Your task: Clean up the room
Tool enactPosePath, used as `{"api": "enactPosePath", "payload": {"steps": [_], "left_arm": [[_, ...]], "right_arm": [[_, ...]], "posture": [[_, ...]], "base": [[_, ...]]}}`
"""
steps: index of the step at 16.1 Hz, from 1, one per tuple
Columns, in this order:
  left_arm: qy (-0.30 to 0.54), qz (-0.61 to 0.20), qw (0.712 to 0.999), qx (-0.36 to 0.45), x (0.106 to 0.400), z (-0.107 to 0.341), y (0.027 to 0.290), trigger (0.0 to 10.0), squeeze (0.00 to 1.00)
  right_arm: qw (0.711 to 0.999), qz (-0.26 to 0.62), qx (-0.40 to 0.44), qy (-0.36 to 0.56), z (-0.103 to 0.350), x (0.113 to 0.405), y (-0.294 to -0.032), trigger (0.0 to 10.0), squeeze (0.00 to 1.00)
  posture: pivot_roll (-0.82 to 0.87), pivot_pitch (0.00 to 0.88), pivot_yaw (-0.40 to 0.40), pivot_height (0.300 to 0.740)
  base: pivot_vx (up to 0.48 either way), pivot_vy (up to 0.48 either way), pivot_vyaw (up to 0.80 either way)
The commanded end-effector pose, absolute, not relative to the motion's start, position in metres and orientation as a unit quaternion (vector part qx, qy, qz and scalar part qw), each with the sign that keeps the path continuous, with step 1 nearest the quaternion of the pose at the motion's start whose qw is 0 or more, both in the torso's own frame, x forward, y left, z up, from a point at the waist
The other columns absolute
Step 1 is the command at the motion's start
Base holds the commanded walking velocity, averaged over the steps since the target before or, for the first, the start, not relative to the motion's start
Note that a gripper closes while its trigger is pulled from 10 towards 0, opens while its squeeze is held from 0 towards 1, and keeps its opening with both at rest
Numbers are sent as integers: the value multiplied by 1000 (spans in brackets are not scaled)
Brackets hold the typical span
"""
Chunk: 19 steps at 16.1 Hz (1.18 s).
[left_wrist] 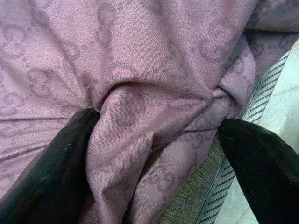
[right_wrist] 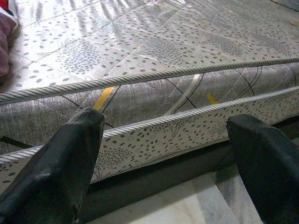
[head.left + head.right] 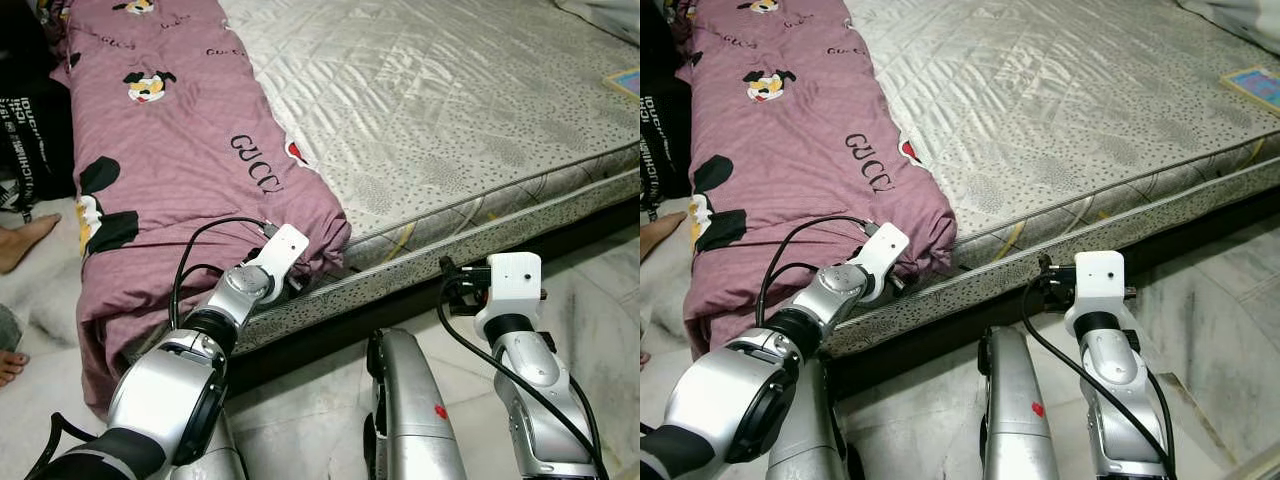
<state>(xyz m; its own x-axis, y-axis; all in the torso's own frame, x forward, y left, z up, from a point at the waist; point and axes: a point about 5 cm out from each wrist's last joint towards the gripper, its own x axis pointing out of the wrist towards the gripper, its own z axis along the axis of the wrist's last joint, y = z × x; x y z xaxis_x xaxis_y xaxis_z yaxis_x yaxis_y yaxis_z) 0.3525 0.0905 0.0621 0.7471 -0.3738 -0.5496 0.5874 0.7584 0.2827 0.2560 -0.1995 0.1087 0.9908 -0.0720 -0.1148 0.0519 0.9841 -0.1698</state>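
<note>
The mauve printed cotton blanket [image 3: 180, 150] lies along the grey quilted mattress [image 3: 430, 100]'s left side. The left claw [image 1: 154, 154] straddles its corner fold, fingers apart; close firmly on thick cloth. The right claw [image 2: 163, 154] gapes, empty, before the mattress edge.

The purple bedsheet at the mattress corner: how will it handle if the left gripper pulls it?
The purple bedsheet is probably floppy: it bunches in folds between the open left gripper fingers. It likely drags rather than lifts cleanly, since it drapes over the mattress edge.
</note>
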Motion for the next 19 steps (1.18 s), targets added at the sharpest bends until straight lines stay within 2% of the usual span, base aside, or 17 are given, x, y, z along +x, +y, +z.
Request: {"api": "enactPosePath", "payload": {"steps": [1,6,9,12,15,16,17,19], "left_arm": [[243,-275,902,227,349,57,85,10000,0],[154,-328,899,247,359,87,54,10000,0],[63,-333,914,225,365,117,33,10000,0],[-20,-383,898,216,364,143,25,10000,0],[-65,-350,915,191,368,161,41,10000,0],[-117,-242,952,149,368,173,75,10000,0],[-119,-197,965,128,365,170,89,10000,0],[-70,-35,990,120,340,132,149,10000,0]], "right_arm": [[995,-35,-80,56,112,258,-198,10000,0],[996,-30,-73,44,113,269,-192,10000,0],[997,-31,-67,33,115,275,-190,10000,0],[997,-21,-65,19,117,285,-184,10000,0],[998,-13,-57,10,119,293,-178,10000,0],[999,-1,-44,0,121,301,-168,10000,0],[999,2,-35,-5,122,304,-164,10000,0],[1000,12,-3,-10,122,314,-152,10000,0]], "posture": [[-166,84,45,486],[-139,46,50,486],[-120,22,55,486],[-90,0,49,486],[-58,0,47,486],[-13,0,42,486],[1,0,41,486],[52,0,31,486]], "base": [[0,0,0],[0,0,0],[0,0,0],[0,0,0],[0,0,0],[0,0,0],[0,0,0],[0,0,0]]}}
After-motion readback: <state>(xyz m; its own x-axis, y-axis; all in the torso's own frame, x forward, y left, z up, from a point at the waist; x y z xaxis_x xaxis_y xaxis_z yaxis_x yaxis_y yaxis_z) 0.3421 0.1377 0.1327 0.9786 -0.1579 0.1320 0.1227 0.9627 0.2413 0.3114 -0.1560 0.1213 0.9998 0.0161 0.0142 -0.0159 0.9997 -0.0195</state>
